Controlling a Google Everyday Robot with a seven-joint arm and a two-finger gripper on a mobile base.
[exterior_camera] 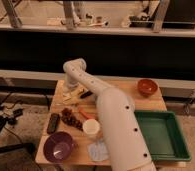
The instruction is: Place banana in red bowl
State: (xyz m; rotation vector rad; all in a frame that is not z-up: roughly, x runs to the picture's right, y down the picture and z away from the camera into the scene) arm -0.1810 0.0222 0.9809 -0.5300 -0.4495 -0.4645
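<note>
Four containers stood in view. The red bowl sat at the far right corner of the table, showing only its dark inside. A purple bowl at the near left looked bare within. A white cup stood just beside the arm, and a green tray on the right was bare too. The banana lay at the far left, well apart from the red bowl. The gripper was down right at it; whether it held anything could not be told.
</note>
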